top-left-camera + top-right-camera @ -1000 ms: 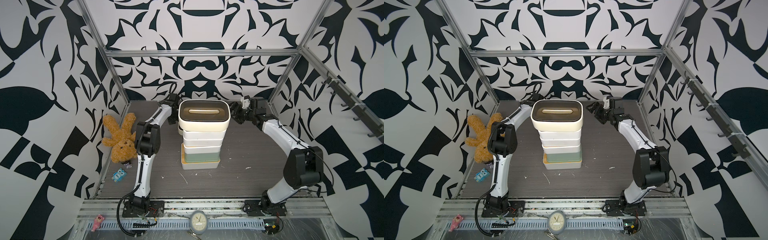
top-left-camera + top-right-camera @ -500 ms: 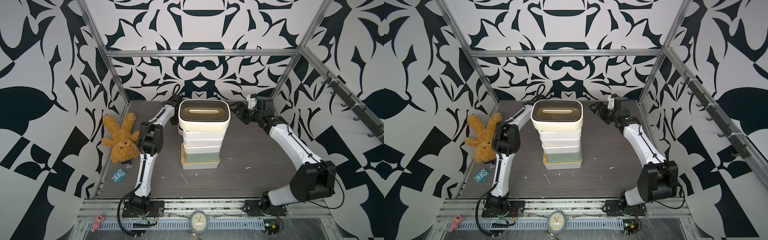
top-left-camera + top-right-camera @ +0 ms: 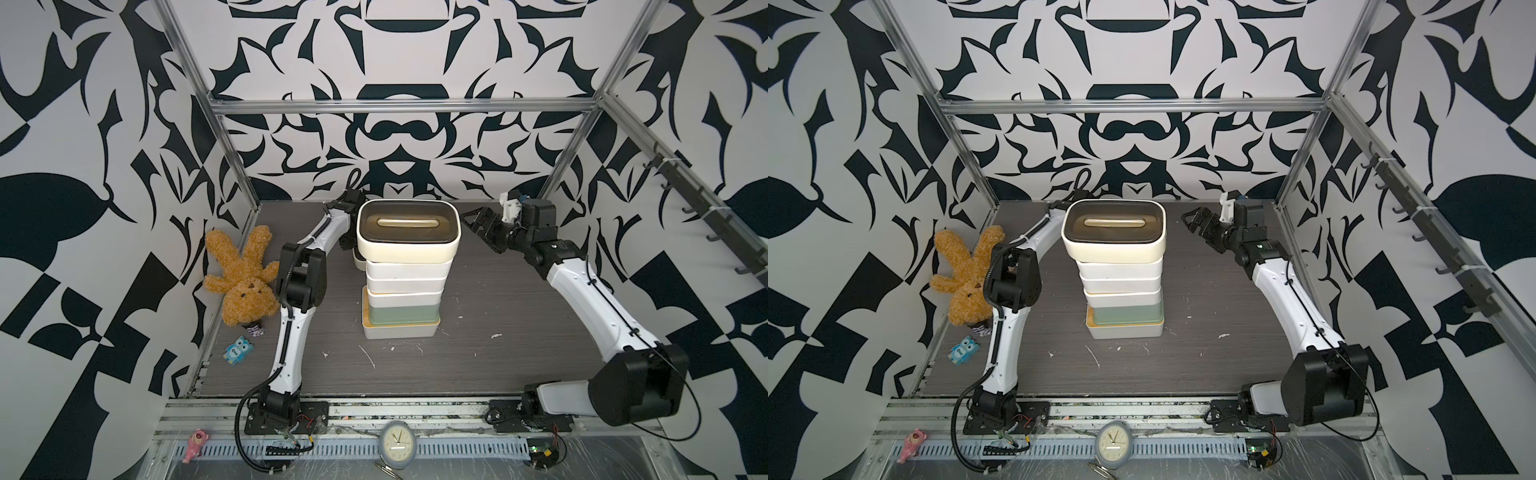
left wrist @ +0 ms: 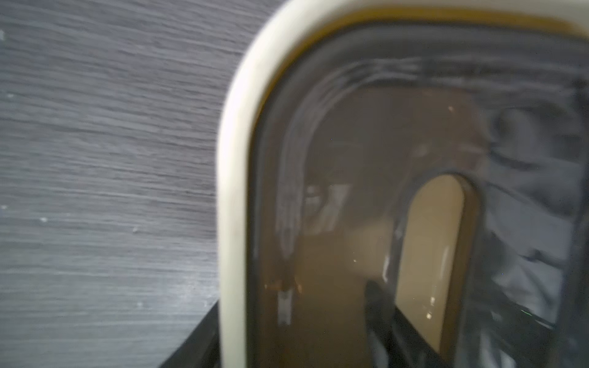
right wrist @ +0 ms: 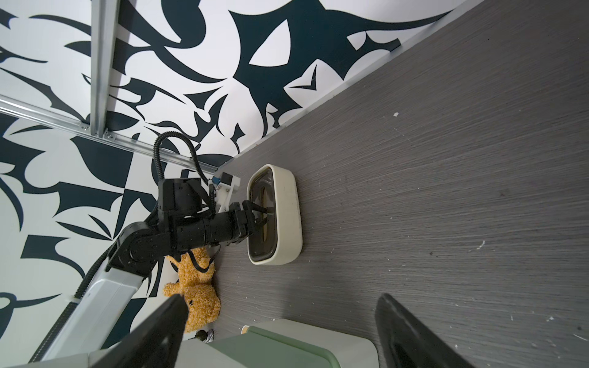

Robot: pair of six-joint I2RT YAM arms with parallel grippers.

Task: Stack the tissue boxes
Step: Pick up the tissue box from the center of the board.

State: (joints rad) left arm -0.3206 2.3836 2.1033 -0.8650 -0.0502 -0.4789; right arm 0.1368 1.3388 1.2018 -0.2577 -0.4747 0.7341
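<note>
- Left end effector (image 5: 262,217) narrow at the lid slot (image 5: 264,195) of your rounded cream dark-lidded tissue box (image 5: 288,220), on the counter (image 5: 446,191); grip unclear.
- Likely light, stiff, slick: pinch between slot and side wall.
- Right end effector (image 3: 478,226) wide, empty.

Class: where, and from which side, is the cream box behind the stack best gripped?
Likely from above, at the slot in its dark lid: one jaw inside, one outside the side wall. The box sits upright, slot up, and its rounded body looks too wide to span.
</note>
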